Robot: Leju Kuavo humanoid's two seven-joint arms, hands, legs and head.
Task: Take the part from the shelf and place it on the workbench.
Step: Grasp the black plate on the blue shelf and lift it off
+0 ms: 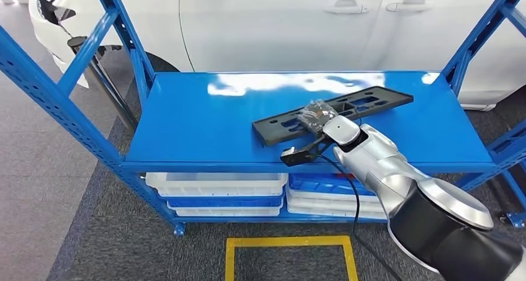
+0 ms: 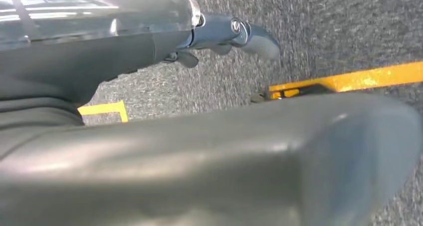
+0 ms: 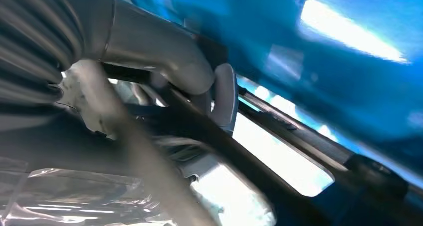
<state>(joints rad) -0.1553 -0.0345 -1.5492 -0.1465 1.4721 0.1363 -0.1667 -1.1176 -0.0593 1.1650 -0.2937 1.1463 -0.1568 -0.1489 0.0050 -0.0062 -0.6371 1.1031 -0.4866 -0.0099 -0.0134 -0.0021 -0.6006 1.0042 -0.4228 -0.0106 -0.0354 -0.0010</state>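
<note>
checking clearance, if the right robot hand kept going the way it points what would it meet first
The right robot hand is already on the black part on the blue shelf. Farther on, likely only open shelf, then the white car; depth is unclear.

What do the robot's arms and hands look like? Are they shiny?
Yes. The right arm is shiny silver with rounded segments, a black band and a black cable alongside. The right hand has a grey ribbed cover and a thick grey thumb. The left hand looks grey-blue, its fingers rounded.
</note>
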